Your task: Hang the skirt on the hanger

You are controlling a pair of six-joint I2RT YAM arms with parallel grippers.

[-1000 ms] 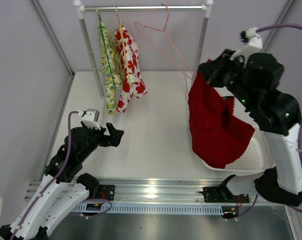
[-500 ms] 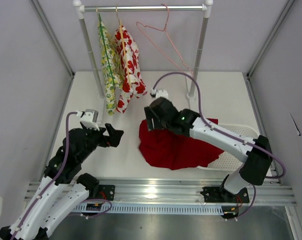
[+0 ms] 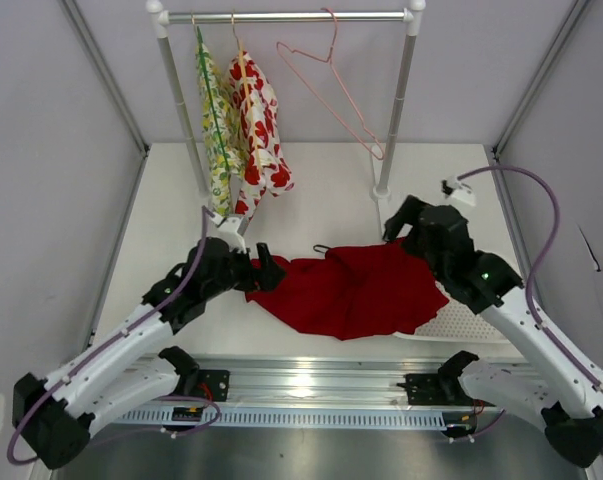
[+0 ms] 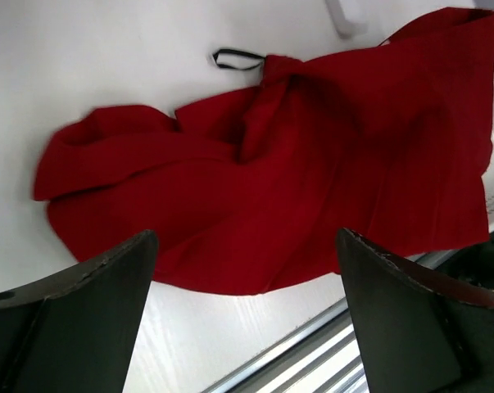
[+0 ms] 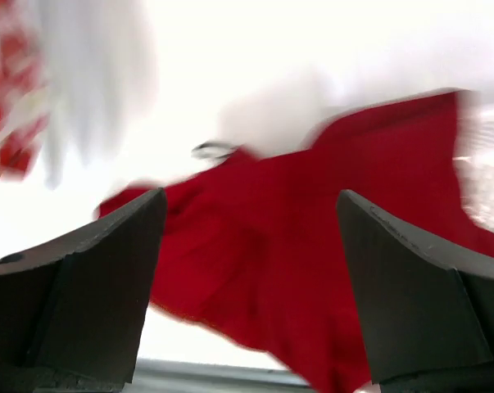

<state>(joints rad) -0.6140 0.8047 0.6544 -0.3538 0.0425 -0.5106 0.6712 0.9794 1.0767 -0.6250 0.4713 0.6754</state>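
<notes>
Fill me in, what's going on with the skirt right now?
The red skirt lies loose on the table, its right edge over the white basket. Neither arm holds it: the left gripper is open at its left end, and the right gripper is open above its far right corner. The pink hanger hangs bare on the rail.

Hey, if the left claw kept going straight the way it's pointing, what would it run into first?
Probably the skirt: the open left claw points at its nearest edge, crumpled on the table, with nothing visible between them. Its exact height is unclear.
</notes>
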